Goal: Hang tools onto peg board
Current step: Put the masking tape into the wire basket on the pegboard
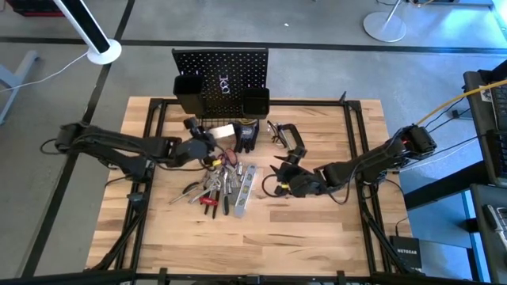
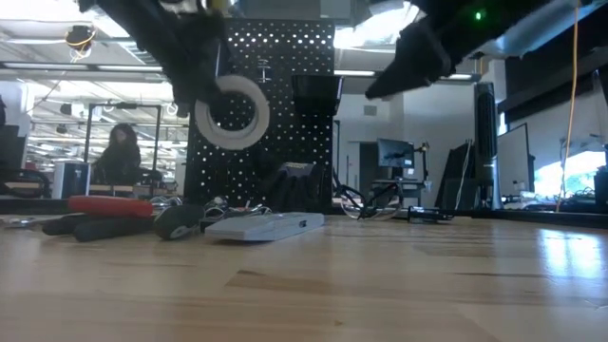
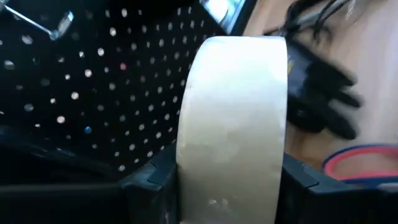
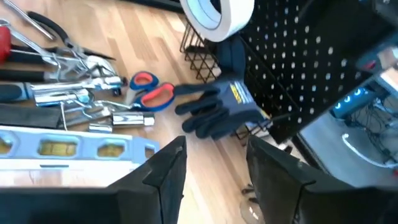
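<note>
A: Where's the tape roll (image 2: 231, 111)?

B: Off the desk (image 1: 317, 229), clamped across its width in my left end effector (image 3: 231, 186), hanging just in front of the peg board (image 2: 275, 85). I read this as the hang step for the tape.

A: Next?

B: I'd line the roll's hole up with a peg and slide it on before letting go. I can't make out a peg. Right end effector (image 4: 211, 171) idles, fingers apart, empty, in front of the gloves (image 4: 217, 109).

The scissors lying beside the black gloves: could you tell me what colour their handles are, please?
The scissors have red handles, seen best in the right wrist view.
</note>
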